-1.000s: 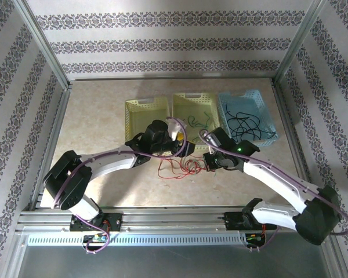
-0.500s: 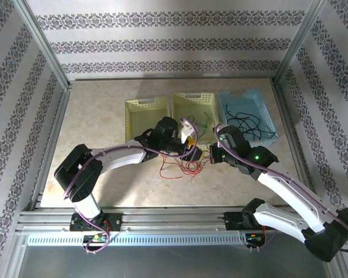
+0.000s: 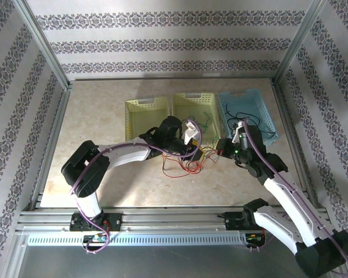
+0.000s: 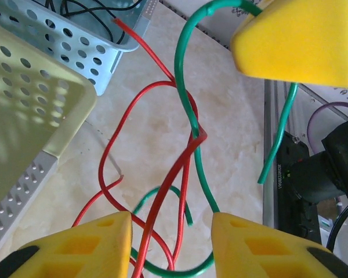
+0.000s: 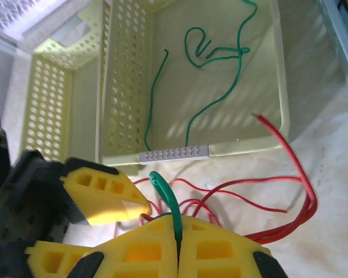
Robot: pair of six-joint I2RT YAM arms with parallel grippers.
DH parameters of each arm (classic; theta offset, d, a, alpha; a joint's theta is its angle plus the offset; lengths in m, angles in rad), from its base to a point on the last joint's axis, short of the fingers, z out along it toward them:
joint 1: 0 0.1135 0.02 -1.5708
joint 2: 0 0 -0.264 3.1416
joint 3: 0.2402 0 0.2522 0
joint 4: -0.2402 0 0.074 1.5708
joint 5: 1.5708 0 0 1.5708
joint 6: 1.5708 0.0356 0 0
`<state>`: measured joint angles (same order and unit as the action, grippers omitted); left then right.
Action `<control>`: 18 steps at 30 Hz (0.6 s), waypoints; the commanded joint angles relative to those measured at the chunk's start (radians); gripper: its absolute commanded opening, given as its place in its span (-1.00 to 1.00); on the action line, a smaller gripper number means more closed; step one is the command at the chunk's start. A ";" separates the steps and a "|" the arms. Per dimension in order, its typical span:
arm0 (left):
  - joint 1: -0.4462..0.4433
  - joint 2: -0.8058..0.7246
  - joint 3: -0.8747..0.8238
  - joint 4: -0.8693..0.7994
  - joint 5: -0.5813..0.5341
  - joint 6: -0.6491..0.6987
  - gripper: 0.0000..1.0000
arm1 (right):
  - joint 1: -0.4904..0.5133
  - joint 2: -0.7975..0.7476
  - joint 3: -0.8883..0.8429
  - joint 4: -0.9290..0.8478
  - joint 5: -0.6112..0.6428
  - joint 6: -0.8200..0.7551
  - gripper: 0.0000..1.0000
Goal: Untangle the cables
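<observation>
While the right gripper (image 5: 178, 229) pinches the green cable (image 5: 167, 197), the left gripper (image 4: 171, 225) straddles the red cable (image 4: 180, 174) half-spread, and likely must next clamp it and draw them apart.

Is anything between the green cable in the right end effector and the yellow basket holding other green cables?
No solid obstacle, just the near wall of the yellow basket to clear. The green cable pinched by the right end effector is twisted around a red cable, which may drag along.
</observation>
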<state>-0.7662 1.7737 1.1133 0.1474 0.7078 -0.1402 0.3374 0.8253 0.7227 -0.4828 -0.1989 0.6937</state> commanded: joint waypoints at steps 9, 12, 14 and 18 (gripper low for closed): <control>-0.012 0.041 0.027 -0.037 0.044 0.017 -0.65 | -0.117 -0.089 -0.118 0.309 -0.206 0.337 -1.00; -0.012 0.034 0.021 -0.037 0.043 0.019 -0.87 | -0.117 -0.095 -0.095 0.248 -0.179 0.274 -1.00; -0.012 0.025 0.015 -0.043 0.038 0.022 -1.00 | -0.118 -0.091 -0.079 0.200 -0.163 0.228 -1.00; -0.011 -0.005 0.010 -0.086 0.015 0.036 -1.00 | -0.118 -0.073 -0.062 0.110 -0.134 0.141 -1.00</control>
<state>-0.7662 1.8061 1.1172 0.1081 0.7288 -0.1303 0.2245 0.7456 0.6224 -0.3088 -0.3561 0.9134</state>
